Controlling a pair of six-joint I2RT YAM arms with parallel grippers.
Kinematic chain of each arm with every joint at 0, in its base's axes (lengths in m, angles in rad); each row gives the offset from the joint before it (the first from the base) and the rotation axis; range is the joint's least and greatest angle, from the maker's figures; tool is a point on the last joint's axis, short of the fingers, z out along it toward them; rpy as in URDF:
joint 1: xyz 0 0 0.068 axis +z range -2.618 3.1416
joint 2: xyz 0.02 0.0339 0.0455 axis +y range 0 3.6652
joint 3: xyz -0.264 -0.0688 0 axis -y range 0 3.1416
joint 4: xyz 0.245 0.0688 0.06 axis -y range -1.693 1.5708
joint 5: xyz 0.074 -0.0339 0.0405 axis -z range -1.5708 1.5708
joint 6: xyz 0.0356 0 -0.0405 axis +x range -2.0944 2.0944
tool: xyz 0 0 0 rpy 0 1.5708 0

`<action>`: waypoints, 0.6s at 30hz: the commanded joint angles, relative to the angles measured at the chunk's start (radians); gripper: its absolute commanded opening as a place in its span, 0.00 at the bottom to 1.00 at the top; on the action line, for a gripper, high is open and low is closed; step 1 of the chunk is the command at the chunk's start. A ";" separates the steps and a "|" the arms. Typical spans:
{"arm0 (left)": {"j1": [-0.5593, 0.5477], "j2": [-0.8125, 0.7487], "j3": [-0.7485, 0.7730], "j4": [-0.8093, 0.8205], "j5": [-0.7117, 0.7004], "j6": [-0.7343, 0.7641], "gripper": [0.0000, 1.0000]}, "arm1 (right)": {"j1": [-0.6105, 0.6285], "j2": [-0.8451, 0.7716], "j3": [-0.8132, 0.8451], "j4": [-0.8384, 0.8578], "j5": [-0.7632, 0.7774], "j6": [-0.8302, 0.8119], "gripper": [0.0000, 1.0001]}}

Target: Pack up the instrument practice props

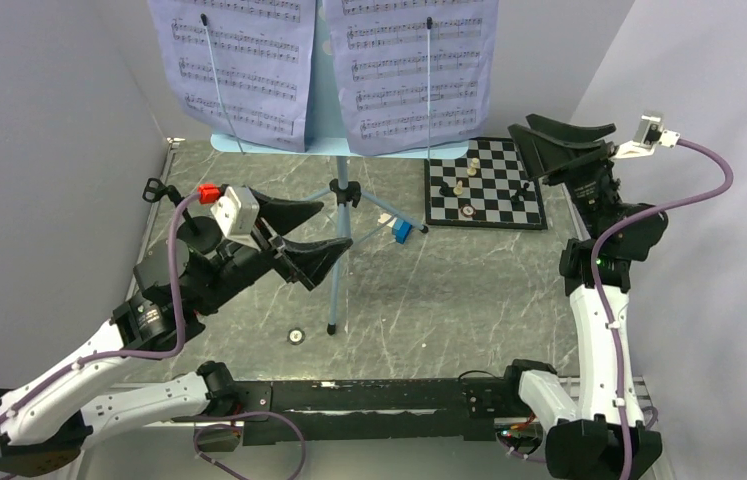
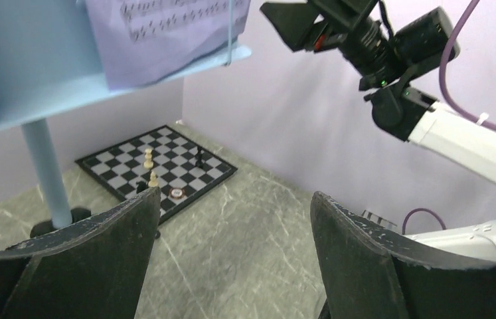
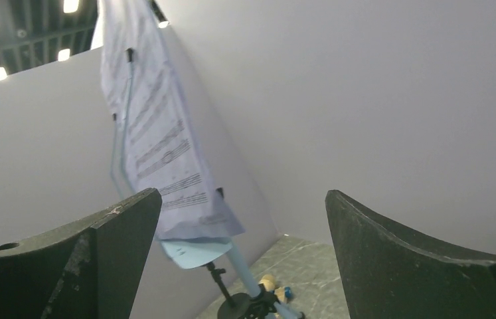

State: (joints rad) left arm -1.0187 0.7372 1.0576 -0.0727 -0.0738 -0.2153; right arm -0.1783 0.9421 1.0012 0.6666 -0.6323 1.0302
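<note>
The light-blue music stand rises from tripod legs at mid-table, with two lavender sheet-music pages resting on its tray. Seen from the right wrist, a short black mic stand and a tan object sit by the stand's feet. My left gripper hovers open just left of the stand's front leg, with nothing between its jaws; the pole lies outside its left finger. My right gripper is raised and open at the back right, facing the pages, and is empty.
A chessboard with a few pieces lies at the back right, under my right gripper. A small blue block sits by a tripod leg. A small round disc lies near the front. Grey walls enclose the left, back and right.
</note>
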 commanded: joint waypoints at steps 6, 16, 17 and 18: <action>-0.004 0.118 0.187 0.120 0.118 0.034 0.87 | 0.072 -0.001 0.005 0.078 -0.085 -0.020 0.98; -0.004 0.145 0.081 0.538 0.095 0.022 0.99 | 0.120 0.095 0.122 0.026 -0.103 -0.057 0.90; -0.004 0.152 0.095 0.536 0.114 0.034 0.99 | 0.124 0.102 0.130 0.024 -0.105 -0.057 0.88; -0.004 0.166 0.119 0.513 0.135 0.049 0.99 | 0.125 0.107 0.135 0.024 -0.107 -0.057 0.86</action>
State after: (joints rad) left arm -1.0187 0.8917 1.1473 0.2810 0.0261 -0.1875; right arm -0.0635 1.0439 1.0672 0.6704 -0.7116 0.9936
